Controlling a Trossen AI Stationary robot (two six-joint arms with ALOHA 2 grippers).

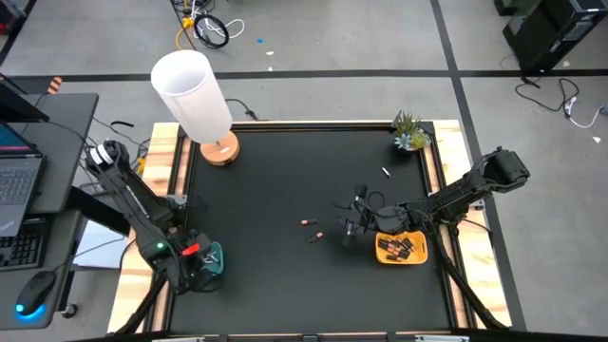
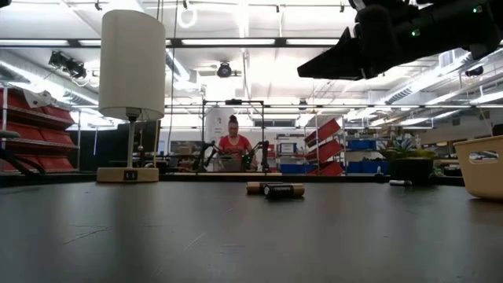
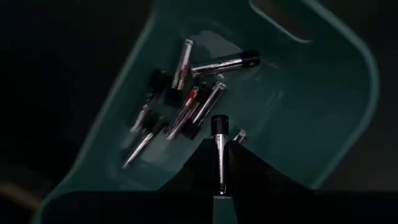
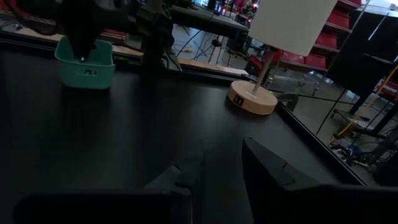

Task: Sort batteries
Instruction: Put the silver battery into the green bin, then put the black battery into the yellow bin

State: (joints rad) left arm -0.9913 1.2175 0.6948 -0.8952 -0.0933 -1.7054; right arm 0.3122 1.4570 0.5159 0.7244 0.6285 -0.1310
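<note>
Looking down the left wrist view, I see my left gripper (image 3: 219,163) poised over the teal tray (image 3: 323,124), its fingers (image 3: 249,171) pinched narrow on a dark battery (image 3: 217,149) standing upright between them; below it a heap of batteries (image 3: 186,99) lies on the tray floor, silvery ones mixed with dark, red-ended ones. From above, the right gripper (image 1: 353,220) hangs over the black mat (image 1: 285,275) just beside the orange tray (image 1: 400,249), which holds more batteries; its fingers (image 4: 267,168) stand slightly apart, and I cannot tell whether anything sits between them. Two loose batteries (image 1: 311,229) lie on the mat near that gripper, and a pale one (image 1: 386,173) lies near the small plant (image 1: 410,131); the lamp (image 1: 198,100) stands at the far left corner.
</note>
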